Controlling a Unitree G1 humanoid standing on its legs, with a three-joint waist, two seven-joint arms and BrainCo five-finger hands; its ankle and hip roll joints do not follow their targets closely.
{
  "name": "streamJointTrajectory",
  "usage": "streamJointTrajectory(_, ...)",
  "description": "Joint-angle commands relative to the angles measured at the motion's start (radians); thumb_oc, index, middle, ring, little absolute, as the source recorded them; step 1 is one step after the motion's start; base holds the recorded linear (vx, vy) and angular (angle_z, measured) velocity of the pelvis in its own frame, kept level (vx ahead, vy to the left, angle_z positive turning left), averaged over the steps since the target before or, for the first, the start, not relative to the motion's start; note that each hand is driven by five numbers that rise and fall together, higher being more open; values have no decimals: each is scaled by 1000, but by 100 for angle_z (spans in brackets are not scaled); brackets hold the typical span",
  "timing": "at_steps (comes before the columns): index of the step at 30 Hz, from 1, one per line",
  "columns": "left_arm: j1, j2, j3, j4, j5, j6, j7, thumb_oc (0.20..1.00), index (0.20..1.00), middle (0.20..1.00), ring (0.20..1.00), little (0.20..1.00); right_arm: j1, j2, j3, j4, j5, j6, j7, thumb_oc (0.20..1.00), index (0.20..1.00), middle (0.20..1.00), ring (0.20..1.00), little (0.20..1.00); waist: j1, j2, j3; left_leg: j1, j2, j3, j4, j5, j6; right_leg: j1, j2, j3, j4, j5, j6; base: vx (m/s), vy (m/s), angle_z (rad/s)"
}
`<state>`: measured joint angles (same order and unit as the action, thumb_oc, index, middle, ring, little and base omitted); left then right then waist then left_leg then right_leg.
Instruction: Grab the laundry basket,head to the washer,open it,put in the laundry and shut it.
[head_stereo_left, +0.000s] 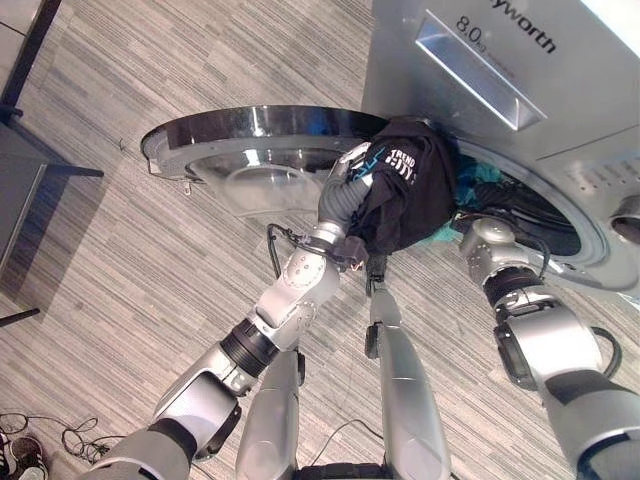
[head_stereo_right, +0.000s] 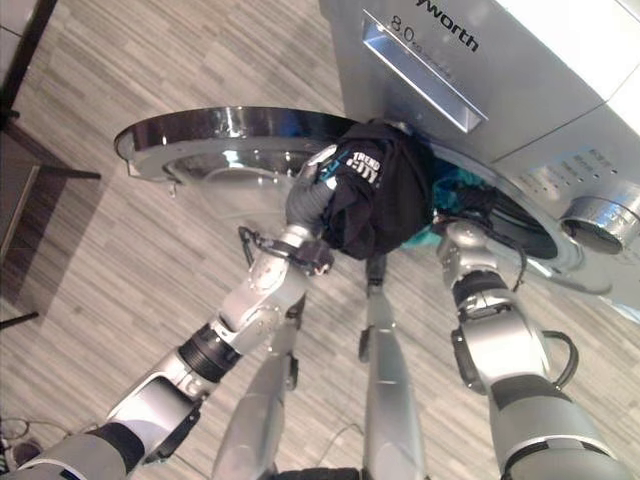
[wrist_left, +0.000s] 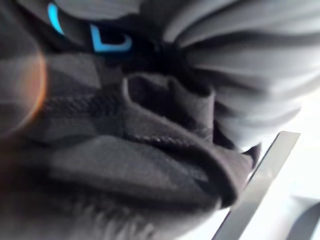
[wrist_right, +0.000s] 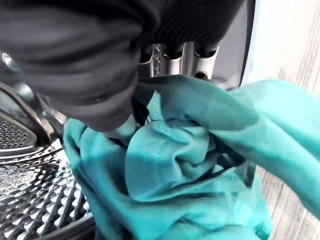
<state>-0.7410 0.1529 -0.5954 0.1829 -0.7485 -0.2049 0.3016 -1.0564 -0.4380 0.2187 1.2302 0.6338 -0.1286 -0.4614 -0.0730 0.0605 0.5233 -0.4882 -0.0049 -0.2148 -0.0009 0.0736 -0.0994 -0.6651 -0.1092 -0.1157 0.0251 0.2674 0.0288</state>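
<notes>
The left arm reaches up from the lower left, its left hand raised at the round opening of the silver front-loading washer. A black garment with pale and blue print is draped over this hand and hangs down from it at the mouth of the drum; the cloth covers the fingers, so whether they are curled on it cannot be told. In the left wrist view, dark folded cloth lies right against the camera.

The right arm comes in from the lower right, with its right hand pushed into the drum opening just beside the black garment. Its fingers are buried in a crumpled teal cloth, so their pose cannot be read. The teal cloth sits at the lip of the perforated steel drum, partly spilling out.

The washer's round glass door stands swung open to the left, above the grey striped floor
</notes>
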Motion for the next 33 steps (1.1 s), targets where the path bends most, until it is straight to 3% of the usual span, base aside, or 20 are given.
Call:
streamJointTrajectory(1,-4,3,7,-105,-15,-72,-33,200,200,200,200,200,-31,-16,29,-3,3,-19,6,200,200,200,200,200,9,-6,-3,19,48,86,100,-142,26,-12,-99,18,87,-163,89,0,0,0)
streamJointTrajectory(14,-4,10,6,-98,-17,-73,-36,200,200,200,200,200,-25,-14,28,28,9,-13,18,200,200,200,200,200,8,-9,-3,16,49,90,110,-148,25,3,-102,13,75,-157,91,0,0,0)
streamJointTrajectory(15,-3,11,5,-99,-19,-72,-38,200,200,200,200,200,-27,-16,25,36,12,-11,19,520,520,520,520,520,8,-8,-3,16,49,90,110,-148,25,4,-103,12,74,-157,91,0,0,0)
streamJointTrajectory(16,-1,13,7,-100,-18,-72,-38,200,200,200,200,200,-29,-15,21,40,17,-12,20,909,909,909,909,909,9,-7,-3,17,49,90,110,-148,25,5,-104,12,74,-157,91,0,0,0)
streamJointTrajectory(17,-1,13,7,-100,-18,-72,-37,200,200,200,200,200,-29,-15,21,40,18,-12,21,1000,1000,1000,1000,1000,9,-7,-3,17,49,90,110,-148,25,5,-104,12,74,-157,91,0,0,0)
streamJointTrajectory(25,9,12,13,-94,-22,-68,-37,200,200,200,200,200,-10,1,-4,57,61,-17,32,1000,1000,1000,1000,1000,14,-5,-3,24,51,96,117,-152,22,14,-106,9,77,-160,92,0,0,0)
streamJointTrajectory(29,49,13,46,-85,-40,-70,-30,200,200,200,200,200,175,70,-60,-188,-5,-69,-17,1000,1000,1000,1000,1000,-4,1,-3,54,51,112,114,-165,25,28,-106,15,85,-163,92,-15,17,-6)
streamJointTrajectory(33,86,10,59,-93,-50,-72,-28,200,200,200,200,200,366,125,-64,-339,-121,-61,-33,1000,1000,1000,1000,1000,-25,6,-3,74,58,125,128,-185,27,37,-103,28,98,-171,92,-5,19,-14)
